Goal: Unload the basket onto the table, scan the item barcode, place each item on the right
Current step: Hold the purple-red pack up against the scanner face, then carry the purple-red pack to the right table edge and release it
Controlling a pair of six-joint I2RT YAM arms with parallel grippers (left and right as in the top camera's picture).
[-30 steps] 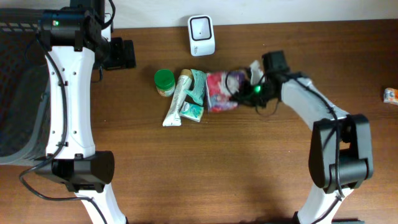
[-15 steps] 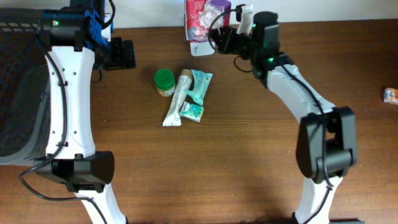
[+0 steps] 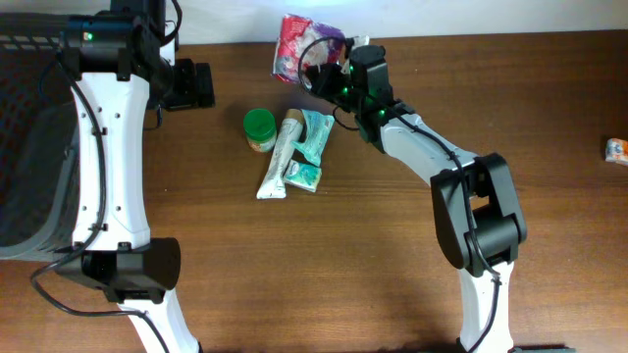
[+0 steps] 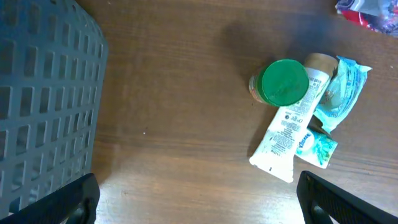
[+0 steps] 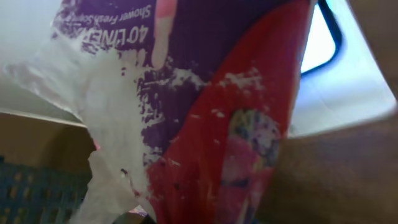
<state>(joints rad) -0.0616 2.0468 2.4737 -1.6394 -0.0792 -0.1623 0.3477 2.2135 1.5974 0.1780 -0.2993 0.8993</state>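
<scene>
Two arms at wooden table.

Overhead: right gripper clamped on red-purple packet, held at table's far edge. Left gripper well apart, near basket.

Left wrist: jaws spread wide, nothing between. Green-lidded jar, white tube, teal packets lie clustered (touching).

Right wrist: packet fills frame, white device behind.

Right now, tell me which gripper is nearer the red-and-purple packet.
Right. The right gripper is shut on the red-and-purple packet; the left gripper hangs open far to its left, toward the grey basket.
</scene>
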